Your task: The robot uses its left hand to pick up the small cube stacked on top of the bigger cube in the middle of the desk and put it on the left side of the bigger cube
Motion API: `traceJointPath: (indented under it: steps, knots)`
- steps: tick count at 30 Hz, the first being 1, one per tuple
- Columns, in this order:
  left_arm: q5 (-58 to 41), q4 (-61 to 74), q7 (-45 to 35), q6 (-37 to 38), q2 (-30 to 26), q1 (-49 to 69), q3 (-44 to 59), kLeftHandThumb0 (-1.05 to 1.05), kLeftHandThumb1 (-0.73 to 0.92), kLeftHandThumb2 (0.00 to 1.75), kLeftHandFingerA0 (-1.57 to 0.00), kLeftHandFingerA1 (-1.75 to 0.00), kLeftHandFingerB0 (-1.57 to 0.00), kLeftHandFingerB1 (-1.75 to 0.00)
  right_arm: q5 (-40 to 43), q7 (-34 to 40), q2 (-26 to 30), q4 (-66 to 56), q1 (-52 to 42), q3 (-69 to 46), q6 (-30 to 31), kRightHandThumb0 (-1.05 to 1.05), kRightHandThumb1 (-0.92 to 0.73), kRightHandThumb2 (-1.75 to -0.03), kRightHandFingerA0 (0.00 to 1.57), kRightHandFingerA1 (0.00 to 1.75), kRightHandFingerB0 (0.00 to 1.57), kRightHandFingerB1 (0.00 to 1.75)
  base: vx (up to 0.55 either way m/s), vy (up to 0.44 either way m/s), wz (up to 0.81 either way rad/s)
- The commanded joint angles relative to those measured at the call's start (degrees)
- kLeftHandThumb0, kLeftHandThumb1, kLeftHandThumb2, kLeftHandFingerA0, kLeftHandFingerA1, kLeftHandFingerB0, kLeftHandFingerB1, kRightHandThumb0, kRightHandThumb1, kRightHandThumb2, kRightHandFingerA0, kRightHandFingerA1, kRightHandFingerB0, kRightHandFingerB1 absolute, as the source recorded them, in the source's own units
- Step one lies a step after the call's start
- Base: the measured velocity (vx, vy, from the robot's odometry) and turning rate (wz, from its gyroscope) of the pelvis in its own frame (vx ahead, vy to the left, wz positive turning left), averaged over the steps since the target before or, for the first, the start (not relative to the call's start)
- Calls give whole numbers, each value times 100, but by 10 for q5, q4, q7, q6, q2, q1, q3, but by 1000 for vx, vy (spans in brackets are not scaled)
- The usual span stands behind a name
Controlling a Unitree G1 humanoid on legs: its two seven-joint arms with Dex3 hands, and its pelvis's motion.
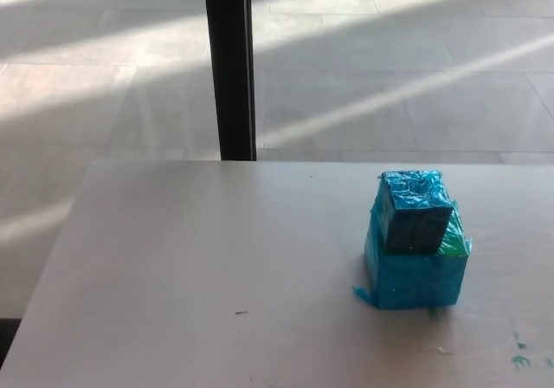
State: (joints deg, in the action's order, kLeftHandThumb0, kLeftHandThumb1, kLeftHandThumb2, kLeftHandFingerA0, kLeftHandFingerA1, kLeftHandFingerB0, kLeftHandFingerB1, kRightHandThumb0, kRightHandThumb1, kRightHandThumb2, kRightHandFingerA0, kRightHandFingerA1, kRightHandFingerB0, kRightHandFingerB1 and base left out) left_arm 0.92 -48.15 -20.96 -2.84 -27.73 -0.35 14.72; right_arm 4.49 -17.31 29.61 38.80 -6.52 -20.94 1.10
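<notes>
A small dark-blue cube (415, 210), wrapped in shiny film, sits on top of a bigger cyan cube (417, 275) with a green patch at its upper right corner. The stack stands on the white desk (199, 275), right of the picture's middle. Neither of my hands nor any part of my arms shows in the head view.
A black vertical post (229, 63) rises behind the desk's far edge, with a sunlit tiled floor (389, 76) beyond. Small green paint marks (519, 360) dot the desk near the bottom right corner. Bare desk surface stretches to the left of the stack.
</notes>
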Motion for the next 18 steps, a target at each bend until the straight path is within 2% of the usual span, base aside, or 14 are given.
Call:
traceJointPath:
  steps: [1,3,4,5,7,8,9,10,11,12,15,16,17,18]
  knots:
    - [-61,-2,-35,-9,-19,-6,45,-90,91,67,-27,-58,-17,-33,27,-33,14,-10,-15,-11,18,-45,-68,-60,45,52,35,32,0,0,0]
    - [-84,29,-23,-20,-36,-31,83,-86,91,68,-31,-49,-18,-31,28,-42,13,-1,-17,-10,9,-45,-69,-60,45,54,35,32,0,0,0]
    - [-68,30,-14,-17,-45,-47,77,-90,90,68,-26,-53,-20,-33,28,-41,13,-5,-19,-10,12,-45,-68,-60,46,54,35,33,0,0,0]
    - [-56,37,-20,-3,-58,-57,68,-88,73,111,-29,-60,-10,-45,27,-42,13,-5,-21,-9,8,-46,-68,-60,46,54,35,33,0,0,0]
    - [-56,37,-20,-2,-60,-58,67,-88,73,111,-29,-60,-10,-45,27,-43,14,-5,-21,-9,8,-46,-68,-60,46,54,35,33,0,0,0]
    - [-48,54,-21,-8,-73,-77,58,-91,92,70,-22,-60,-17,-36,26,-41,14,-10,-23,-8,9,-47,-69,-61,47,53,37,33,0,0,0]
    - [-41,68,-17,-19,-84,-99,51,-94,91,67,-48,-67,-17,-34,24,-43,16,-10,-24,-7,7,-48,-67,-61,45,53,35,33,0,0,0]
    - [-21,86,-3,-13,-95,-113,37,-94,75,112,-33,-67,-11,-46,23,-44,17,-1,-21,-6,1,-47,-67,-60,45,50,36,33,0,0,0]
    - [-1,120,2,-41,-115,-148,17,-95,72,112,-10,-55,-2,-40,27,-48,17,0,-22,-8,2,-47,-67,-60,44,51,36,33,0,0,0]
    - [-3,144,-6,-75,-128,-180,8,-86,69,114,-5,-54,-2,-33,26,-49,18,2,-20,-8,3,-48,-66,-60,45,52,36,33,0,0,0]
    - [5,146,2,-100,-142,-223,-9,-84,70,111,-7,-52,-1,-38,27,-53,16,1,-23,-8,2,-48,-67,-60,44,53,35,33,0,0,0]
    - [42,155,36,-43,-153,-260,-30,-85,90,68,-76,-130,-33,-41,30,-56,16,-10,-27,-8,12,-47,-69,-61,47,57,36,33,0,0,0]
    - [50,169,15,-62,-166,-303,-51,-90,75,113,-29,-66,-5,-35,30,-63,17,-21,-35,-6,14,-47,-70,-60,44,53,33,33,0,0,0]
    - [53,172,5,-80,-170,-343,-66,-89,71,110,-20,-56,-7,-37,28,-68,19,-21,-38,-4,8,-48,-69,-61,45,53,34,34,0,0,0]
